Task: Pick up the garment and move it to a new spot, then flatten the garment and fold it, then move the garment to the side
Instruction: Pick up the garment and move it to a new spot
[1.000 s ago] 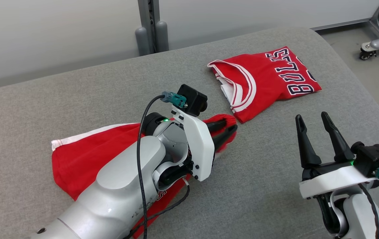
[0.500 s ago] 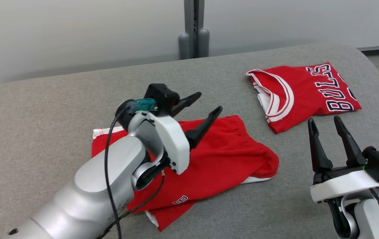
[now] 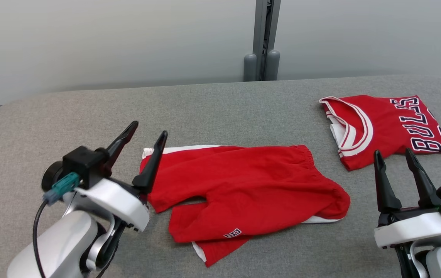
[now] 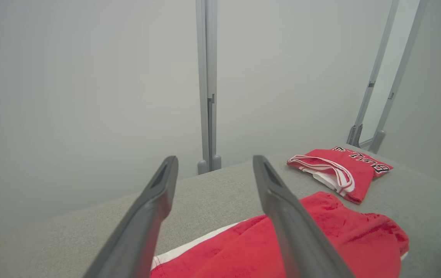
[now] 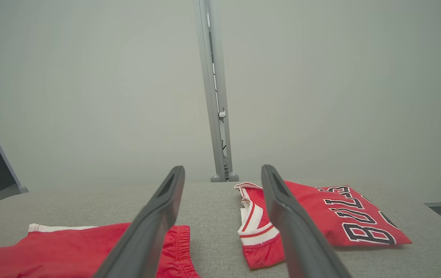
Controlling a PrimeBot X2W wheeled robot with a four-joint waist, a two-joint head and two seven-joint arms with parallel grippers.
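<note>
Released within the last second, the red shorts [image 3: 251, 181] lie rumpled at the middle of the grey bench [image 3: 220, 104]. Their gathered waistband points toward the robot's right, and one leg with a small logo points toward the near edge. The left fingers [image 3: 151, 162], which had pinched the cloth, now stand apart and empty, drawn back to the shorts' left side beside the white hem. The right fingers [image 3: 383, 181] are likewise spread and hold nothing at the near right (clear of the shorts). A folded red jersey [image 3: 390, 127] lettered BULLS rests at the bench's far right, near the waistband but not touching it.
</note>
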